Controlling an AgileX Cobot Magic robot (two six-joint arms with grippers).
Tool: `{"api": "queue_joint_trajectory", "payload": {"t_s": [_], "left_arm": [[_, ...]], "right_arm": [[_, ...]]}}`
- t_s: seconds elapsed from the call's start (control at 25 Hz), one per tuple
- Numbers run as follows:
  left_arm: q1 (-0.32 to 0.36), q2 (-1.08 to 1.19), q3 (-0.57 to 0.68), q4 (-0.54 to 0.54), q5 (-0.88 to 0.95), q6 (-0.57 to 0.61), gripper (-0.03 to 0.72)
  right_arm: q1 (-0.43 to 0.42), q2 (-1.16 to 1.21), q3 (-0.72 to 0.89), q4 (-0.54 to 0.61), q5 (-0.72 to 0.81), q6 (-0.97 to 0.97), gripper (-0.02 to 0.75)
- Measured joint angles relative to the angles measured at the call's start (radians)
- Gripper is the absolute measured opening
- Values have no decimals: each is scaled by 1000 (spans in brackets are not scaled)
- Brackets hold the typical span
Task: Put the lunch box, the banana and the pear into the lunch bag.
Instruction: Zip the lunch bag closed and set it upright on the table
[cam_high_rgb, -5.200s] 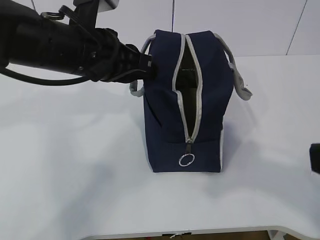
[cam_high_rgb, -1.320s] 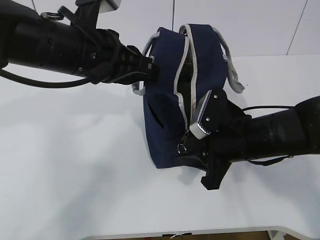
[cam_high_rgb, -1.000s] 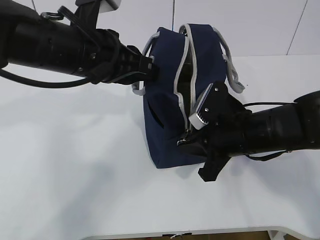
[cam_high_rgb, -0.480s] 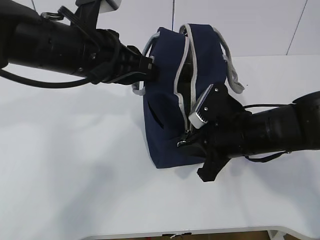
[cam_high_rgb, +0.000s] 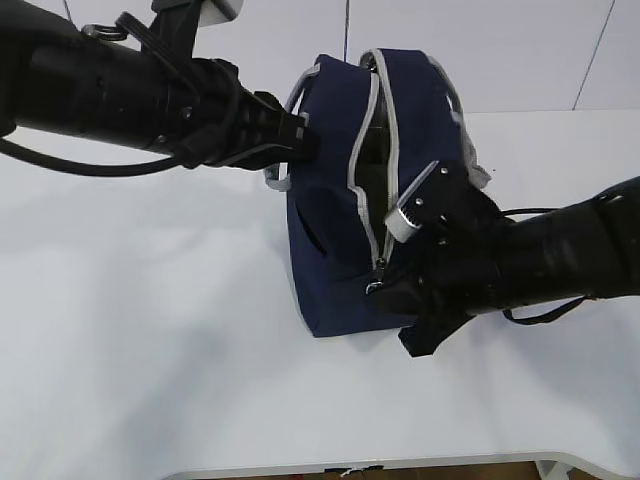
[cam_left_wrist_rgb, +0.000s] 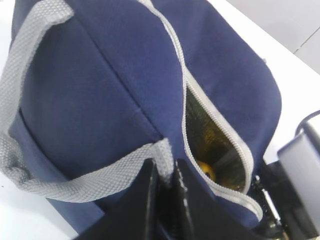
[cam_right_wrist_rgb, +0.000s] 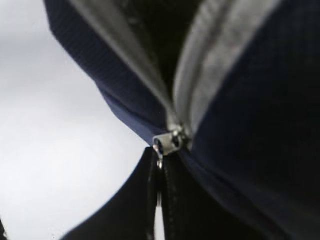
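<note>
Right gripper (cam_right_wrist_rgb: 159, 200): jaws clamped together on the zipper pull ring, thin metal just visible between the black fingers (cam_right_wrist_rgb: 175, 200), directly below the silver slider (cam_right_wrist_rgb: 170, 141). Slider at the low near end of the grey zipper (cam_high_rgb: 372, 180), close to the surface (cam_high_rgb: 150, 370).

Left gripper (cam_left_wrist_rgb: 165, 195): jaws pinched shut on the grey strap handle (cam_left_wrist_rgb: 95, 172) at the lunch bag's left side, webbing caught between the two dark fingers (cam_left_wrist_rgb: 142, 200).

Lunch bag (cam_high_rgb: 330, 220): navy, upright on the white surface, held from the left by one arm and from the near right by the other. Zipper open along the top and down the near face; mouth gaping, leaning slightly. Second grey handle (cam_high_rgb: 465, 150) draped over the right side.

Inside, through the gap in the left wrist view: a small rounded yellow shape (cam_left_wrist_rgb: 206, 171) deep in the opening, against a dark lining. Banana or pear, cannot tell. Lunch box not discernible.
</note>
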Motion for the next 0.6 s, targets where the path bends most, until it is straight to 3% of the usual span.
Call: {"api": "queue_joint_trajectory", "payload": {"t_s": [0.6], "left_arm": [[0, 0, 0, 0, 0, 0, 8]], "right_arm": [[0, -128, 0, -421, 14, 403, 18]]}}
